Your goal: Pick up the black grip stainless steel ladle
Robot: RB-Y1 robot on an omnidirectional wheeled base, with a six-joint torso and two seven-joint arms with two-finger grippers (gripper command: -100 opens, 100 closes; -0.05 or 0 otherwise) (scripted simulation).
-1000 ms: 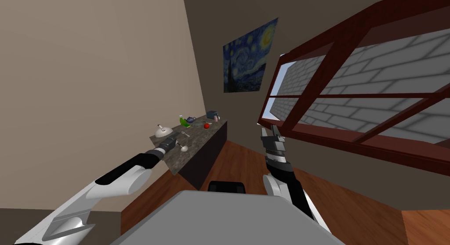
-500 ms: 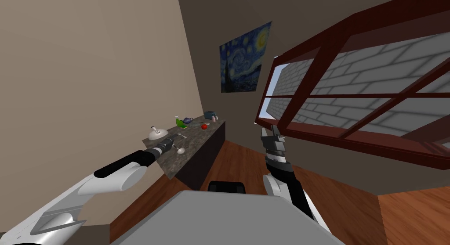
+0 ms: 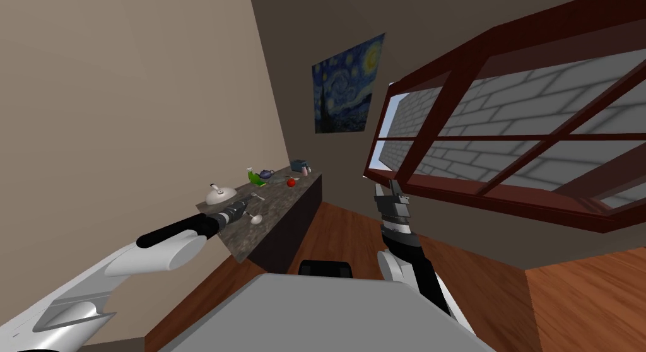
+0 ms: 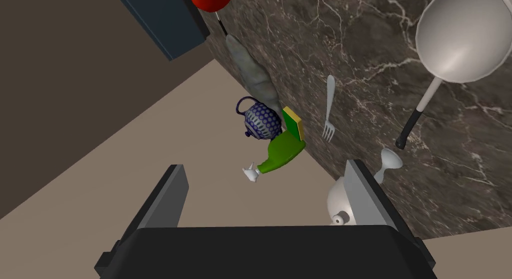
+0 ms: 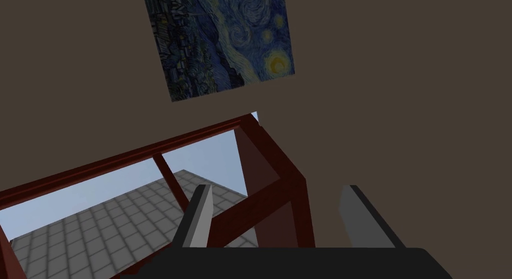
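Lying on the dark marbled counter point(image 4: 310, 36), the ladle point(image 4: 452, 46) has its pale round bowl farthest from the left gripper point(image 4: 265, 201) and its black grip pointing back toward it. It sits outside the gap between that gripper's fingers, which are spread wide and hold nothing. In the head view, left of the frame's centre, it lies just below and right of the gripper. A fork point(image 4: 328, 108) lies beside the handle, and a white domed lid point(image 4: 340, 201) is partly hidden by the nearer finger. Along the counter's wall edge are an upright green spray bottle point(image 4: 279, 153), a yellow-green sponge point(image 4: 293, 123) and a blue dotted teapot point(image 4: 260, 120). The right gripper point(image 5: 277, 216) is raised before the window, right of centre, spread and empty.
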